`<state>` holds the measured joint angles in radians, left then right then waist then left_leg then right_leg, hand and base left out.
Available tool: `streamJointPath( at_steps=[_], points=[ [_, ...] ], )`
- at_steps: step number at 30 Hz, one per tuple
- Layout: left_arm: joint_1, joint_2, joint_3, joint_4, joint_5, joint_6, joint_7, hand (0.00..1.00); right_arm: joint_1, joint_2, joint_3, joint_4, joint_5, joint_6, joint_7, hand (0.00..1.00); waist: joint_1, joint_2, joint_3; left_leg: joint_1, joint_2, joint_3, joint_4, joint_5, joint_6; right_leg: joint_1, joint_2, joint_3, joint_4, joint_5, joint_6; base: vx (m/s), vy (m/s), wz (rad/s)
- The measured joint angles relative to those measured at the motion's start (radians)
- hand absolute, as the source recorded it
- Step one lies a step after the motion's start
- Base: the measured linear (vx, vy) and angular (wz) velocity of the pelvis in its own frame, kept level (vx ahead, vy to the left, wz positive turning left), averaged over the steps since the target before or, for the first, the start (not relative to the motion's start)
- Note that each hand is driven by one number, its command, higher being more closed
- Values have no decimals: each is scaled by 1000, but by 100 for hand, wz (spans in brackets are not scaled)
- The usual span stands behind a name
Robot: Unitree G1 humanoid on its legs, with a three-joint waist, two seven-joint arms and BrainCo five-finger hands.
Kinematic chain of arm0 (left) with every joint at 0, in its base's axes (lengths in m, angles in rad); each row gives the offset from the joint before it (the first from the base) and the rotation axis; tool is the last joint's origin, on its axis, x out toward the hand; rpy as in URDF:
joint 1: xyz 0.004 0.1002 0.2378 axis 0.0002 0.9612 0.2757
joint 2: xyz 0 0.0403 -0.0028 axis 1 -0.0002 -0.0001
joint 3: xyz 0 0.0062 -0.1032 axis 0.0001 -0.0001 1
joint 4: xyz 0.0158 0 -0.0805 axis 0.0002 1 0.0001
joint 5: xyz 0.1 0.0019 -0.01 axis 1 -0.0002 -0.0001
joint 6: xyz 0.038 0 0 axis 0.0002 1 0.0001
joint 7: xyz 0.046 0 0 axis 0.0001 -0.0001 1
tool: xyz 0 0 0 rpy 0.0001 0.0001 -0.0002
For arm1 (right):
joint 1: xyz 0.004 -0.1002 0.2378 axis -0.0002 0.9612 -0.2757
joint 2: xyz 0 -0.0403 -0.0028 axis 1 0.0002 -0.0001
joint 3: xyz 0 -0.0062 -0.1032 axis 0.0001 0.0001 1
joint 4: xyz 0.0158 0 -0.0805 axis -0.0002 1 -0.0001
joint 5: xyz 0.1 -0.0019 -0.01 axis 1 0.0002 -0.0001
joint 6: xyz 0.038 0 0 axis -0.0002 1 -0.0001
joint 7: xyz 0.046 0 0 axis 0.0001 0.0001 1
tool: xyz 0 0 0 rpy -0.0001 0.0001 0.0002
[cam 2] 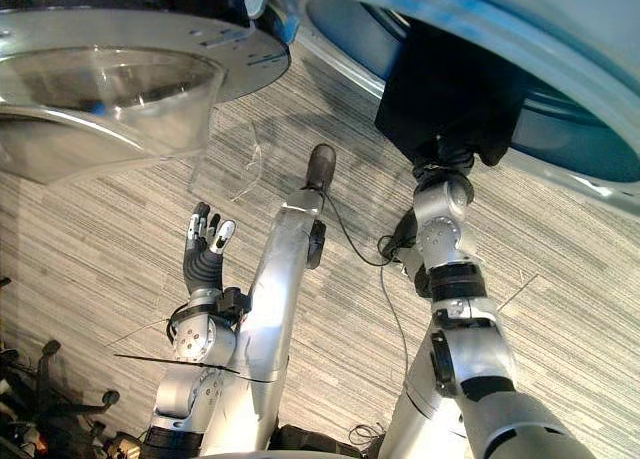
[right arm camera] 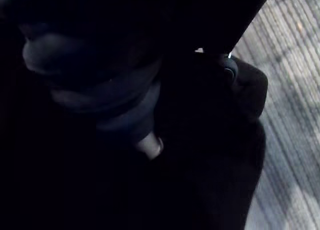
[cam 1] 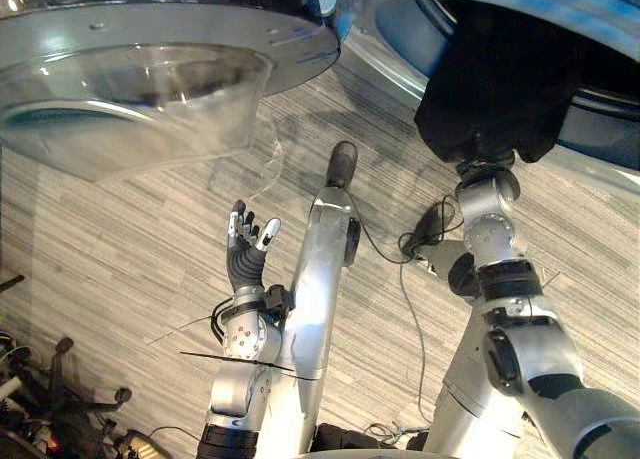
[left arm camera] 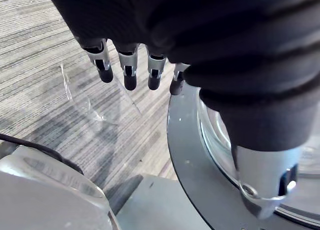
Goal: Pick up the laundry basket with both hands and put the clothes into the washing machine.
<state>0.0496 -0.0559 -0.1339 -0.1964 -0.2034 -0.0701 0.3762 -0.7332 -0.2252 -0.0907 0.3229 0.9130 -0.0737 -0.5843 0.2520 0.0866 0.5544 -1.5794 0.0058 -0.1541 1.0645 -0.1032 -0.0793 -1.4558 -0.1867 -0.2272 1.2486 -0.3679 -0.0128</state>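
Clothes (cam 1: 495, 89) – dark bundle at washer (cam 1: 592, 164) mouth, far right, draped over right hand (right arm camera: 148, 142); grip cannot tell. Left hand (cam 1: 245, 254) spread, empty, near left – likely keeping clear of door (cam 1: 150, 89).

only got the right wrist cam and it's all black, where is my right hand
Observer: Your right hand is buried in a dark garment hanging at the mouth of the washing machine.
Operator: is the door out of the way
Observer: Yes, the door stands open, to the robot's left of the mouth.
Operator: and the left hand
Observer: The left hand is open and holds nothing, raised over the floor below the door.
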Motion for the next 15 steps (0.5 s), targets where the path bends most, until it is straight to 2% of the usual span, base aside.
streamJointPath(
  at_steps=[2, 3, 7, 8, 9, 10, 12, 13, 14, 15],
  points=[
    [0, 0, 18, -1, 1, -1, 3, 0, 34, 42, 11, -90, -47, -23, -27, 100, -11, -2, 1, 0, 13, 7, -4, 0, 0, 0, 11, 4, -11, 5, 0, 11, 50, -12],
    [0, 2, 22, -1, 2, 0, 11, 0, 59, 84, 25, -158, -78, -54, -48, 100, -22, -2, 1, 4, 14, 15, -15, 0, 0, 0, 12, 11, -17, 5, -1, 5, 38, -6],
    [-1, 3, 28, 0, 19, 2, 19, 0, 84, 159, 46, -208, -102, -93, -70, 100, -23, -17, 5, 15, 26, 26, -41, 1, -2, 3, 27, 21, -52, 22, -2, 3, 50, -9],
    [-1, 5, 29, 0, 21, 6, 20, 0, 121, 187, 62, -248, -110, -117, -70, 100, -24, -18, 5, 19, 28, 25, -41, 2, -3, 10, 33, 23, -57, 32, -6, 5, 42, -7],
    [-1, 7, 30, 1, 21, 8, 20, 0, 149, 200, 80, -307, -135, -153, -59, 100, -27, -19, 5, 21, 29, 25, -41, 2, -3, 13, 34, 23, -59, 33, -6, 9, 44, -3],
    [-1, 14, 39, 6, 22, 10, 22, 0, 186, 220, 124, -470, -176, -220, -36, 100, -43, -25, 5, 32, 29, 24, -44, 2, -3, 26, 37, 24, -67, 34, -5, 9, 46, -4],
    [-3, 35, 58, 28, 27, 19, 23, 0, 195, 239, 172, -652, -227, -307, 21, 100, -73, -55, 3, 75, 31, 33, -57, 2, -3, 60, 45, 38, -85, 37, -1, 0, 49, -10],
    [-9, 46, 58, 46, 33, 21, 24, 0, 199, 236, 177, -715, -253, -346, 47, 100, -77, -65, 2, 103, 32, 37, -72, 2, -3, 86, 45, 40, -101, 38, 1, -2, 56, -9],
    [-21, 59, 55, 70, 51, 26, 24, 0, 227, 238, 182, -734, -248, -360, 61, 100, -83, -81, 1, 149, 35, 47, -117, 2, -3, 128, 45, 40, -149, 41, 6, 0, 46, -3],
    [-32, 61, 50, 83, 59, 28, 24, 0, 253, 241, 187, -716, -249, -360, 65, 100, -79, -82, 2, 163, 36, 50, -137, 1, -3, 142, 45, 39, -170, 43, 9, 18, 41, -2]
  ],
)
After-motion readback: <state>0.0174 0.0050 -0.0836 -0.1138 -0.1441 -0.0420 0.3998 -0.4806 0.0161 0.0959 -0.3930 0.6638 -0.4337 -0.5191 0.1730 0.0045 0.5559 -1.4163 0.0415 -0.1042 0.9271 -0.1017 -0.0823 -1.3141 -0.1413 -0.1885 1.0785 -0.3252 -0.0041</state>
